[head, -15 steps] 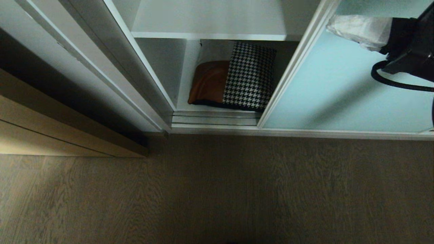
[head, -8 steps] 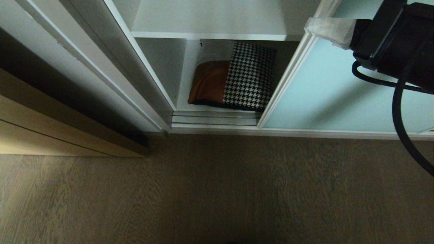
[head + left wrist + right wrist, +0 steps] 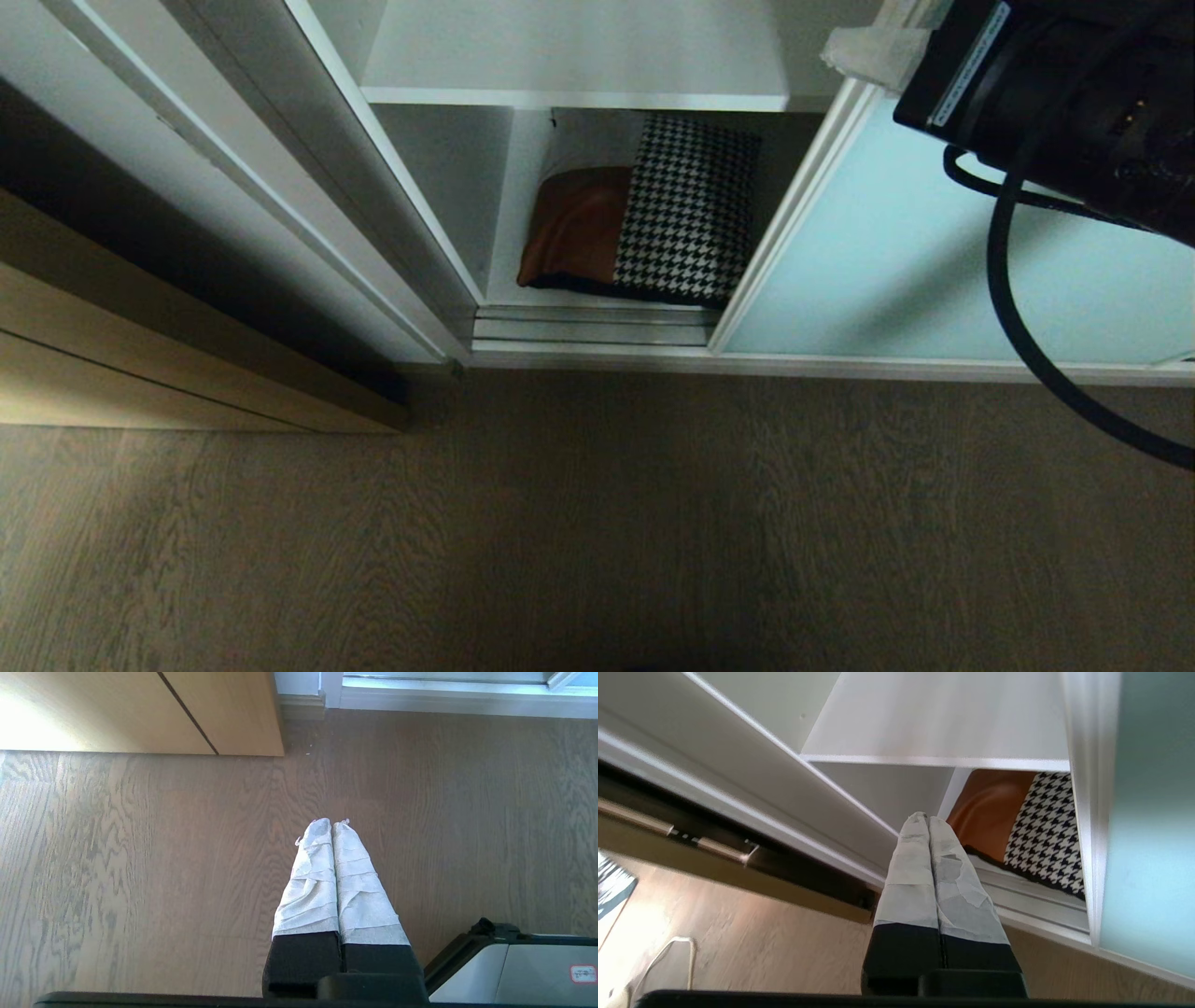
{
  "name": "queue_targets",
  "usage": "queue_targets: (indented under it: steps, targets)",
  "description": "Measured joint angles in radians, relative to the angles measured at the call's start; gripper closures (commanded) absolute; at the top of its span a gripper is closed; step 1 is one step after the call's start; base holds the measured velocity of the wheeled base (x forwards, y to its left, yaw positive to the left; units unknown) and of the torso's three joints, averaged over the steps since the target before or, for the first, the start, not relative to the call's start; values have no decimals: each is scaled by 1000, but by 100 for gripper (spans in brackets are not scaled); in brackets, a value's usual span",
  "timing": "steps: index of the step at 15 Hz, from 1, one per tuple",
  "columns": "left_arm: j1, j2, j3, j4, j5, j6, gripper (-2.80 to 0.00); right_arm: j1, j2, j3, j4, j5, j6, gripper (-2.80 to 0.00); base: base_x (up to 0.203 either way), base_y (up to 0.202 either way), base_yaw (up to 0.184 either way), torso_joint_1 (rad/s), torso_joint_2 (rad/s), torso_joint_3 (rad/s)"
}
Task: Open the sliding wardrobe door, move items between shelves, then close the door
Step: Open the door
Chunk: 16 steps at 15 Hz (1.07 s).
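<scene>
Sliding wardrobe door [image 3: 934, 261] stands partly open beside my raised right pincer [image 3: 929, 819].
My right pincer is pressed shut and holds nothing, hovering before the upper shelf [image 3: 943, 723]; the cushion [image 3: 653, 210] lies below and beyond it on the bottom shelf [image 3: 509, 233]. My left pincer [image 3: 331, 822], shut and empty, hangs over the floor [image 3: 140, 858].

The right gripper [image 3: 929, 819] is raised at the upper right of the head view, its 2 taped fingers [image 3: 911, 858] pressed together. The left gripper [image 3: 331, 822] points downward, fingers likewise closed.
</scene>
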Motion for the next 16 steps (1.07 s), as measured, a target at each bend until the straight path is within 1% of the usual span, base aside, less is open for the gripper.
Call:
queue_targets:
  steps: [2,4,6,9,12,14,16]
  targets:
    - [0,0,0,0,0,0,0,0,30,-32,0,-13,-1,0,0,0,0,0,0,0]
    - [0,0,0,0,0,0,0,0,62,-62,-4,-57,-9,0,0,0,0,0,0,0]
    - [0,0,0,0,0,0,0,0,89,-78,-26,-69,-13,0,0,0,0,0,0,0]
    - [0,0,0,0,0,0,0,-7,132,-105,-80,-131,-37,0,0,0,0,0,0,0]
    - [0,0,0,0,0,0,0,-10,173,-159,-85,-174,-39,0,0,0,0,0,0,0]
    - [0,0,0,0,0,1,0,-16,191,-172,-88,-184,-38,0,0,0,0,0,0,0]
    - [0,0,0,0,-1,0,0,-38,201,-176,-90,-183,-41,0,0,0,0,0,0,0]
